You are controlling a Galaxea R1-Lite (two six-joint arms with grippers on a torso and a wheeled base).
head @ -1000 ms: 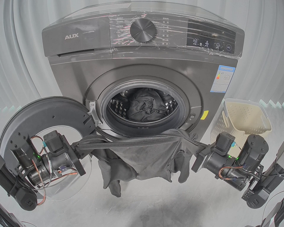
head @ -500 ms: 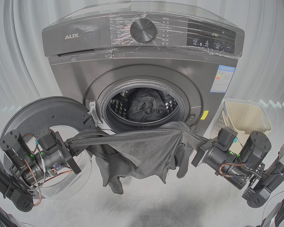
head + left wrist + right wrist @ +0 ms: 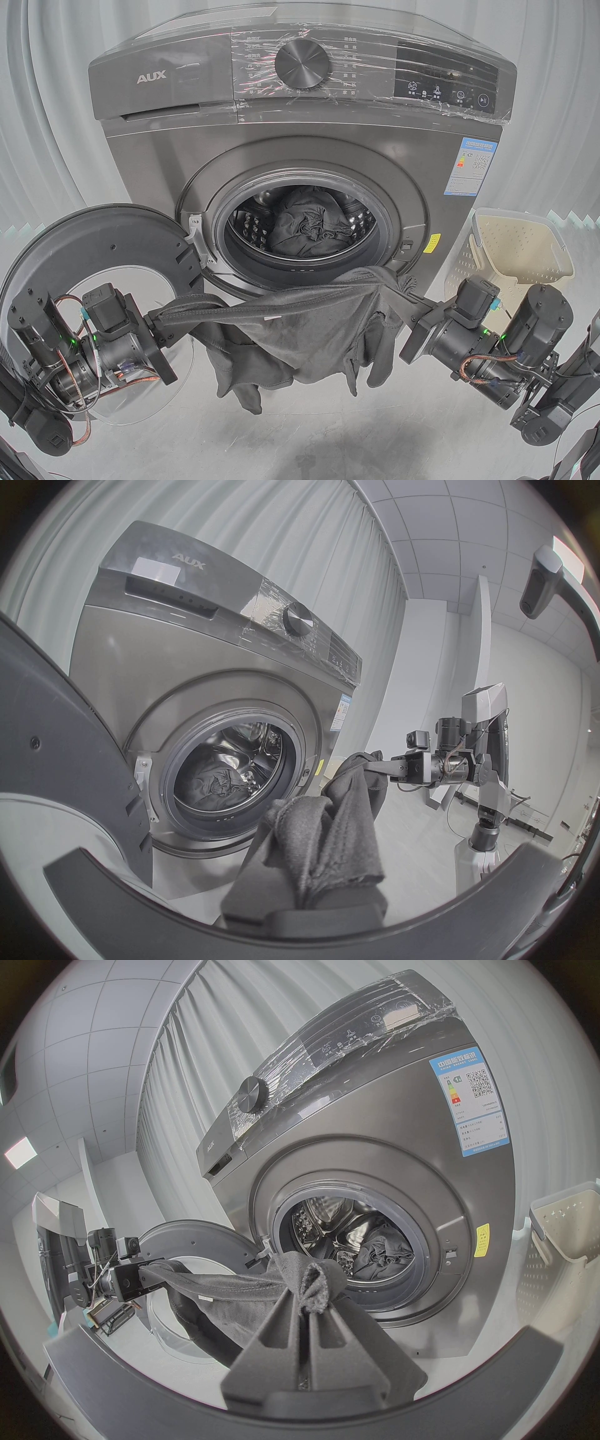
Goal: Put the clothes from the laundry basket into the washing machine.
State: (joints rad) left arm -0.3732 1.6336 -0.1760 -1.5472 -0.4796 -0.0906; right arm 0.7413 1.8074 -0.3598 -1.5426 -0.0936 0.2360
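Curtain backdrop [image 3: 550, 156], left hand [image 3: 159, 320], right hand [image 3: 409, 306] apart, dark garment [image 3: 300, 331] clamped between

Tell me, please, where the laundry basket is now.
In the head view, the laundry basket stands on the floor at the robot's right, beside the washing machine and just beyond the right gripper.

Left gripper [image 3: 156, 320] drawn back inward and lower after swinging out and up, right gripper [image 3: 407, 307] edged inward after a slight rise, garment [image 3: 300, 334] slacker between them than half a second ago, white tag [image 3: 270, 319] now exposed.
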